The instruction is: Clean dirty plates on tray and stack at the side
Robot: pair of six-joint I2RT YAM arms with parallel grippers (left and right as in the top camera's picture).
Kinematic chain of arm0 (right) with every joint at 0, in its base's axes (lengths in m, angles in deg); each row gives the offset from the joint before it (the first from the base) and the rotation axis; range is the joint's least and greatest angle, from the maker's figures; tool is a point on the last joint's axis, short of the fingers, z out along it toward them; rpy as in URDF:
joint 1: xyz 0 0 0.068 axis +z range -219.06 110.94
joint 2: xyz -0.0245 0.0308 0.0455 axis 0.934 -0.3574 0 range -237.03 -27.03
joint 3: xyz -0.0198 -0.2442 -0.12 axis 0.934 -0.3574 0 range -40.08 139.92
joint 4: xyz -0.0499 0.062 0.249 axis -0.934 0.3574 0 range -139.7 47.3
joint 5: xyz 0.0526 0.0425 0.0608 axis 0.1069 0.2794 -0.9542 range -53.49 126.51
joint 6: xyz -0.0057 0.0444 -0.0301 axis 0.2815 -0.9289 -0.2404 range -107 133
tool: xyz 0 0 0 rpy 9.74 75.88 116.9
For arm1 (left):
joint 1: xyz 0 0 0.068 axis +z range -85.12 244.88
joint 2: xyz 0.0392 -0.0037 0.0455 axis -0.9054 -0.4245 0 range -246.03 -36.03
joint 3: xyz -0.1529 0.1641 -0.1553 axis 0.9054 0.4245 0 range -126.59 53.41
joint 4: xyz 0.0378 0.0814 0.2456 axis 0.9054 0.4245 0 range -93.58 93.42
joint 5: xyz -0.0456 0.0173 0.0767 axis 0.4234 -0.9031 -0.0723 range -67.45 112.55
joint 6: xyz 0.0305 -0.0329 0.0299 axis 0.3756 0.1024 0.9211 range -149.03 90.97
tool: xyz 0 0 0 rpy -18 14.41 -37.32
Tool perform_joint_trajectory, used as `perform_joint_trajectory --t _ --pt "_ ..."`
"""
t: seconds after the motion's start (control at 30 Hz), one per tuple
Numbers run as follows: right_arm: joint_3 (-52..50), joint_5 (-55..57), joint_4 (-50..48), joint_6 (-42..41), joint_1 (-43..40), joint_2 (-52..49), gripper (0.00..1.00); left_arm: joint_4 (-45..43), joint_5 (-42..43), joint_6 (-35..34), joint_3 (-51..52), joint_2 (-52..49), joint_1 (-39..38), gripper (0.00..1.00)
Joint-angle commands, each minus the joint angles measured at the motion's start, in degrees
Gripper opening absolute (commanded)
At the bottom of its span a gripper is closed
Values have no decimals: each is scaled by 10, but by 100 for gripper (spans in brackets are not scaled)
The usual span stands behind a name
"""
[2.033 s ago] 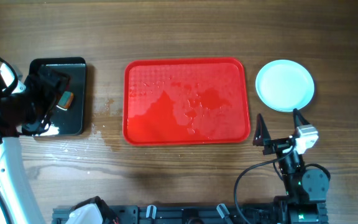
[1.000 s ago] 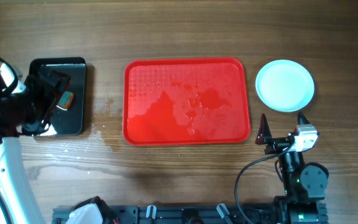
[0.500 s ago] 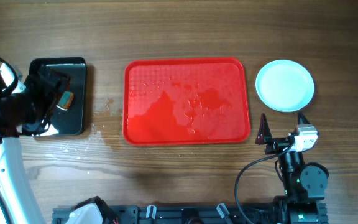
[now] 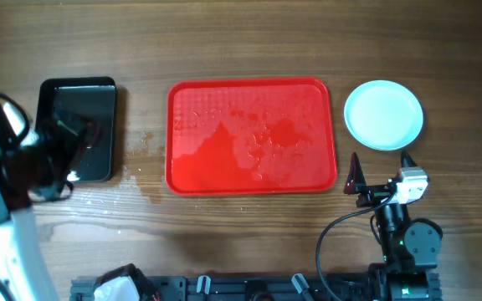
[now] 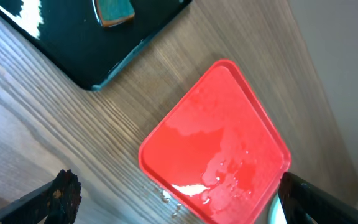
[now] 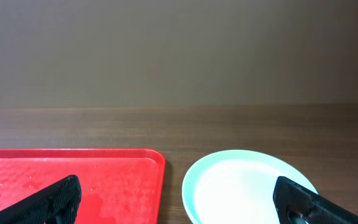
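Holds the tray (image 4: 252,136) at mid-table, a plate just right of it, a smaller tray (image 4: 78,125) well left, small block (image 5: 114,11) on it.

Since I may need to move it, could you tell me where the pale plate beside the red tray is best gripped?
Probably the near rim of the plate, coming in low from the side of the right hand. The plate lies flat and shallow, so only its rim offers a pinch, and that open hand sits just short of this edge.
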Motion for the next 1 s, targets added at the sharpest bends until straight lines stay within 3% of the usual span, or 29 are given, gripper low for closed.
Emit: perform_joint_trajectory --t 0.0,0.2,0.47,0.97 --pt "-1 4 0 -8 -2 7 100 -52 -27 44 93 77 -43 100" --pt "-1 4 0 -8 -2 7 100 -243 -26 109 308 212 -106 100" --pt "-1 4 0 -8 -2 7 100 -455 -26 106 554 380 -150 100" --pt "-1 4 0 -8 -2 7 100 -678 -26 105 762 607 -176 100"
